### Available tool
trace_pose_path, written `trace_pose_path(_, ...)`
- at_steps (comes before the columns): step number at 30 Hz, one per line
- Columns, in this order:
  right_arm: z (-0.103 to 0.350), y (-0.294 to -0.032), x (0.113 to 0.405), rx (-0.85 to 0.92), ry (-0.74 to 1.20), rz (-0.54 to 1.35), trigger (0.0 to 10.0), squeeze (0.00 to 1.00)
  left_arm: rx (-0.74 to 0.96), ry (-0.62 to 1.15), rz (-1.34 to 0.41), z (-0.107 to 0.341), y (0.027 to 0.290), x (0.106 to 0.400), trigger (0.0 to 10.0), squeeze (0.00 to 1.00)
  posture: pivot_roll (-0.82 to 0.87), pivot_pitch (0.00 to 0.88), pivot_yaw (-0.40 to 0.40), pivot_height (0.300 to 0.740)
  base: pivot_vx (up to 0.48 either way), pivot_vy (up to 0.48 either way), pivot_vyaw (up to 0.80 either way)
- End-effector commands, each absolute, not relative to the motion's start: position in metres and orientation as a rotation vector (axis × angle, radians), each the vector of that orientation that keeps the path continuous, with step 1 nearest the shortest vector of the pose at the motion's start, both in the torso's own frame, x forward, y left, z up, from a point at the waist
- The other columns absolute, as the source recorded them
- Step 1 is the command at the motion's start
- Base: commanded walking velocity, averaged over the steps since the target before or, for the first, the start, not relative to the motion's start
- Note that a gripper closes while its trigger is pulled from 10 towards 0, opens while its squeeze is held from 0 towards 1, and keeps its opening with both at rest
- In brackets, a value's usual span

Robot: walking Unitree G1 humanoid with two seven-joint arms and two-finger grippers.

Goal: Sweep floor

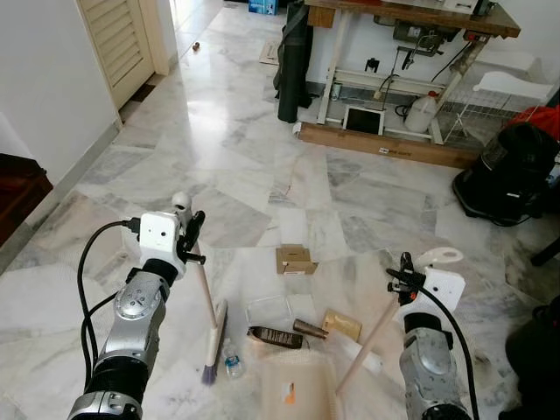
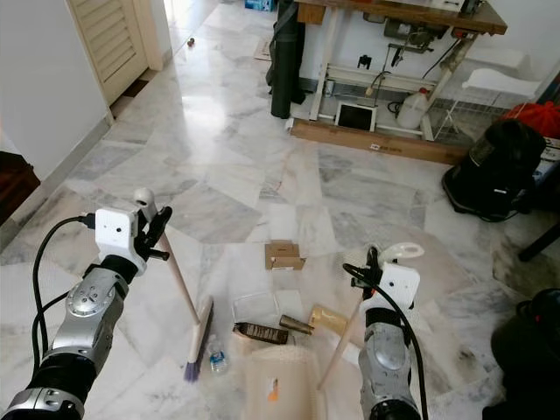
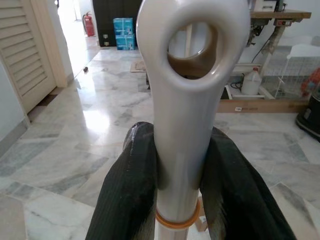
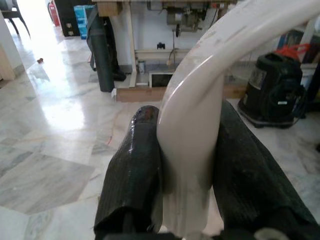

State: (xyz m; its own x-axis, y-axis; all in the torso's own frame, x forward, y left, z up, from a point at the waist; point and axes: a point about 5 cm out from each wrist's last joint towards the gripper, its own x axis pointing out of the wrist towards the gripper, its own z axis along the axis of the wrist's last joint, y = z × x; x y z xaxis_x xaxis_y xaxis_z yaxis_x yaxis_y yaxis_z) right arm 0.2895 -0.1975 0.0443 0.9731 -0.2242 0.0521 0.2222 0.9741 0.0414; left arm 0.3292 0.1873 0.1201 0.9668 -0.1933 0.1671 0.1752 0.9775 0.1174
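Note:
My left gripper [image 1: 191,234] is shut on the white top of a broom handle [image 3: 187,100]. The wooden stick slants down to the brush head [image 1: 213,346] on the marble floor. My right gripper [image 1: 404,278] is shut on the curved white handle [image 4: 200,100] of a dustpan [image 1: 297,387], which rests low in the middle between my arms. Litter lies ahead of the dustpan: a small cardboard box [image 1: 295,259], a clear plastic tray [image 1: 268,311], a dark brown tube [image 1: 276,337], a tan scrap [image 1: 341,325] and a small plastic bottle [image 1: 231,360] beside the brush.
A black vacuum cleaner [image 1: 507,171] stands at the right. Behind it are a workbench [image 1: 411,13], a wooden plank [image 1: 385,144], a white wire rack [image 1: 490,105] and a tall black bag [image 1: 293,61]. A louvred door [image 1: 118,39] and dark furniture [image 1: 17,192] line the left wall.

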Motion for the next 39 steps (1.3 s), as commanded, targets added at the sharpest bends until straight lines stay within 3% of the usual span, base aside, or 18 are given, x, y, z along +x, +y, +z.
trace_pose_path(1, 0.049, -0.2, 0.294, 0.017, -0.076, -0.227, 10.0, 0.0, 0.115, -0.211, -0.205, 0.128, 0.185, 0.329, 10.0, 0.0, 0.18, 0.106, -0.108, 0.74, 0.0, 0.0, 0.0)
trace_pose_path(19, 0.039, -0.189, 0.3, -0.022, 0.014, -0.225, 10.0, 0.0, 0.122, -0.219, -0.188, 0.131, 0.19, 0.324, 10.0, 0.0, 0.21, 0.146, -0.119, 0.74, 0.0, 0.0, 0.0)
trace_pose_path(25, 0.053, -0.193, 0.309, -0.02, -0.043, -0.272, 10.0, 0.0, 0.13, -0.229, -0.176, 0.133, 0.195, 0.322, 10.0, 0.0, 0.21, 0.163, -0.123, 0.74, 0.0, 0.0, 0.0)
trace_pose_path(39, 0.053, -0.169, 0.312, 0.063, -0.062, -0.166, 10.0, 0.0, 0.128, -0.232, -0.176, 0.135, 0.194, 0.319, 10.0, 0.0, 0.22, 0.197, -0.119, 0.74, 0.0, 0.0, 0.0)
